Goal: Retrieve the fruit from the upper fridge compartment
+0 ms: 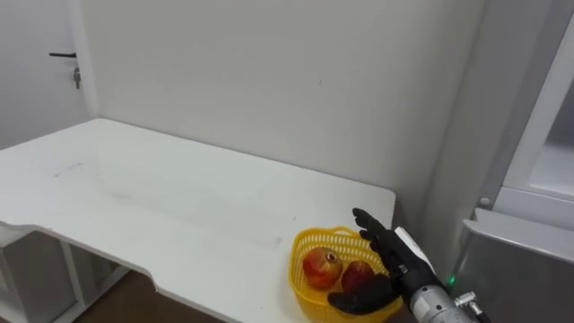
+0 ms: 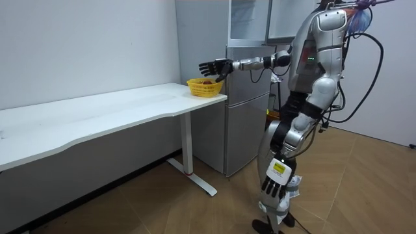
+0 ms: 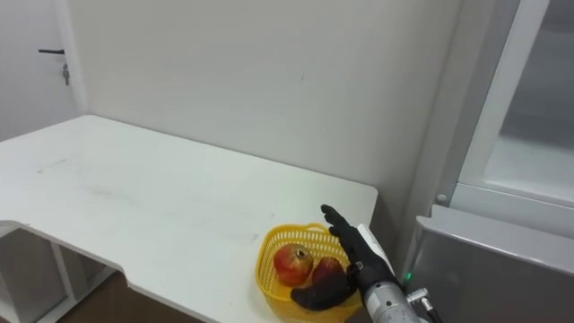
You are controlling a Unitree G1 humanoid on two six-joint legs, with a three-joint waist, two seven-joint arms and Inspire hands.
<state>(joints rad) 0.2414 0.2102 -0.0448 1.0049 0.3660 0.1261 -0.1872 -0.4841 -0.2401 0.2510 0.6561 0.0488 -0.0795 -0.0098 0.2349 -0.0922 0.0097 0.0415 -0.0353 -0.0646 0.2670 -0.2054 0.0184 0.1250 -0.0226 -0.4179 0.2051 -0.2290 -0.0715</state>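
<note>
Counter (image 1: 161,206) top is white, smooth and pretty matt, laminate by the look of it. The basket (image 1: 334,235) is yellow plastic, open lattice, slight sheen. The red fruit (image 1: 321,267) in it has glossy skin. Right hand (image 1: 393,262) has black, matt, plastic-looking fingers with a silvery metal wrist. Fridge (image 1: 511,269) is silver-grey with a satin metal look low down. Wall (image 1: 269,81) is plain matt paint. Floor (image 2: 364,188) looks like wood planks, low shine.

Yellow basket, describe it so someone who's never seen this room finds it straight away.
On the long white table against the wall, go to the corner nearest the grey fridge. The yellow basket sits there under the robot's open right hand, holding two red fruits, bright against all the white.
</note>
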